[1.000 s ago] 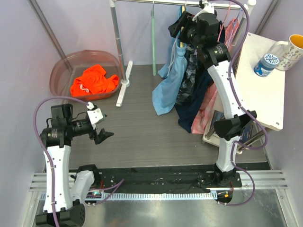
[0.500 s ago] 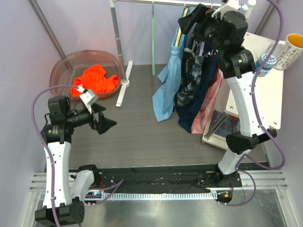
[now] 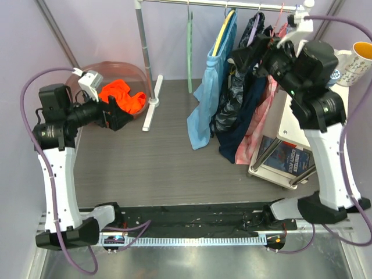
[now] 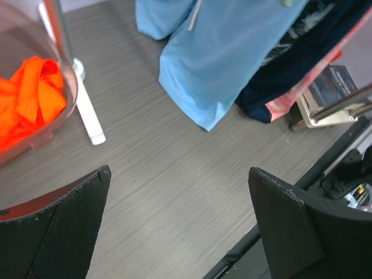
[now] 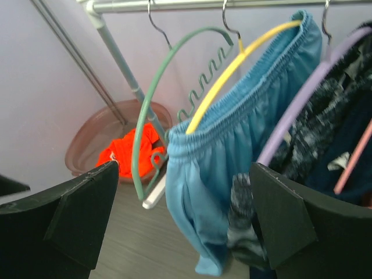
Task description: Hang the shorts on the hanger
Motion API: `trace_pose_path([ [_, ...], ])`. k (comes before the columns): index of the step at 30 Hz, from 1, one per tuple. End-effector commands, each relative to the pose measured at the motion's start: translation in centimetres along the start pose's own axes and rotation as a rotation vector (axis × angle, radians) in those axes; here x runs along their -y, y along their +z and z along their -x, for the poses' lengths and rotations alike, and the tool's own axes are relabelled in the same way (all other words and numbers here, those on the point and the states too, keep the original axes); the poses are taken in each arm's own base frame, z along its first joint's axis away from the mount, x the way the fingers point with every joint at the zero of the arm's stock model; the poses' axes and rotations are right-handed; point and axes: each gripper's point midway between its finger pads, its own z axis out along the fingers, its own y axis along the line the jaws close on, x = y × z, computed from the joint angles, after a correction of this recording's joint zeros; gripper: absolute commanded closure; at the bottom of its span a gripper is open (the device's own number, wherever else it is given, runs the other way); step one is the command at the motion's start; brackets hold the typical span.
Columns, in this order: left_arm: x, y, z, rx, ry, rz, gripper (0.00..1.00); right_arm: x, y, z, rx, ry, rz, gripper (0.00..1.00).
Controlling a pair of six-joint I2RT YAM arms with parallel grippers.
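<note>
I start with the grey wood-grain bench (image 3: 163, 157). A metal clothes rail (image 3: 174, 3) runs along its far edge, and everything that matters hangs from it.

The light sky-blue fabric shorts (image 3: 209, 87) hang near the middle of that far edge, a little to the right. Their long axis runs straight down, and the hems are close to the bench. The elastic waistband is stretched over both arms of the large yellow plastic arched hanger (image 5: 232, 65), which hangs from the rail. I judge the placing done.

A pale green arched hanger (image 5: 136, 133) hangs empty just to the left of the shorts. Dark navy patterned clothes (image 3: 238, 99) hang against them on the right.

My right claw (image 3: 247, 52) is the nearer one. It is up at rail height toward the far right corner, its jaws are spread wide and it holds nothing. The shorts lie straight ahead of it, apart from both fingers.

My left claw (image 3: 119, 113) is also open and empty. It is well apart toward the far left corner, beside the reddish plastic basin (image 3: 78, 87).

The next move turns on that gap in front of the right claw. I would pull straight back so nothing snags.
</note>
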Motion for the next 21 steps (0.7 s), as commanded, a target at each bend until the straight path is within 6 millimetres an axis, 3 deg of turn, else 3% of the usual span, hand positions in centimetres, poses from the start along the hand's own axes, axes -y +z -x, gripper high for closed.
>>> trace_pose_path([
  [1, -1.5, -0.9, -0.9, -0.082, -0.164, 0.131, 0.0, -0.6, -6.4, 0.9, 0.053, -0.124, 0.03, 0.0],
  [3, -2.0, -1.3, -1.4, -0.094, -0.168, 0.176, 0.0, 0.1, -7.4, -1.3, -0.001, -0.15, 0.018, 0.0],
  [4, -2.1, -1.4, -1.8, -0.103, -0.176, 0.184, 0.0, -0.1, -9.2, -1.0, 0.012, -0.16, 0.026, 0.0],
  [5, -2.1, -1.5, -2.2, -0.11, -0.181, 0.193, 0.0, 0.0, -9.7, -1.7, -0.002, -0.17, 0.028, 0.0],
  [6, -2.1, -1.3, -3.4, -0.139, -0.206, 0.192, 0.0, 0.5, -10.2, -3.3, -0.044, -0.183, 0.021, 0.0],
  [8, -1.8, -1.7, -4.3, -0.144, -0.21, 0.205, 0.0, 0.7, -12.3, -4.0, -0.047, -0.197, 0.018, 0.0],
  [12, -2.5, -2.3, -6.9, -0.174, -0.241, 0.282, 0.0, 1.6, -14.4, -7.3, -0.107, -0.184, 0.002, 0.0],
  [16, -2.3, -3.1, -8.2, -0.206, -0.248, 0.318, 0.0, 1.6, -16.1, -8.6, -0.117, -0.164, 0.01, 0.0],
  [21, -1.8, -3.9, -8.2, -0.194, -0.236, 0.337, 0.0, 1.7, -17.2, -9.1, -0.112, -0.152, 0.005, 0.0],
])
